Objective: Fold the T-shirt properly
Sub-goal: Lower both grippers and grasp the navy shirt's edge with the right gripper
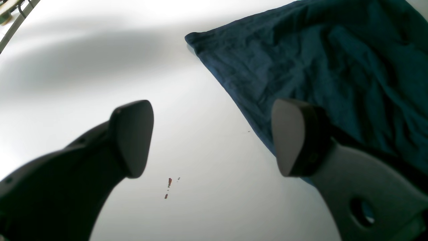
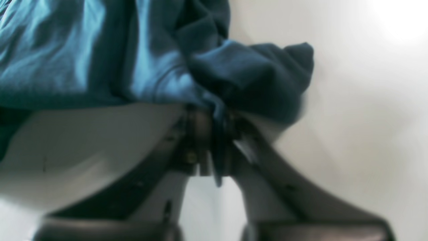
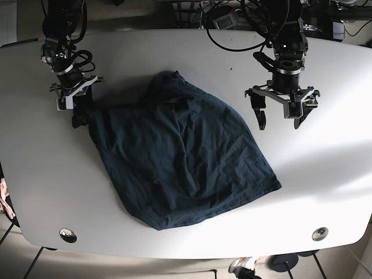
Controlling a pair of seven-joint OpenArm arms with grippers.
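A dark teal T-shirt [image 3: 180, 163] lies crumpled across the middle of the white table [image 3: 325, 174]. At its upper left corner my right gripper [image 3: 77, 107] is shut on a bunched piece of the cloth, lifted a little off the table; the right wrist view shows the fabric [image 2: 247, 77] pinched between the closed fingers of the right gripper [image 2: 215, 134]. My left gripper [image 3: 281, 121] hovers open to the right of the shirt, holding nothing. In the left wrist view the left gripper [image 1: 212, 140] has its pads spread wide above bare table, and the shirt [image 1: 317, 67] lies beside the right pad.
Small red specks [image 1: 168, 187] mark the table under the left gripper. Cables and equipment [image 3: 232, 17] sit along the far edge. Two round metal fittings [image 3: 68, 235] are set near the front corners of the table.
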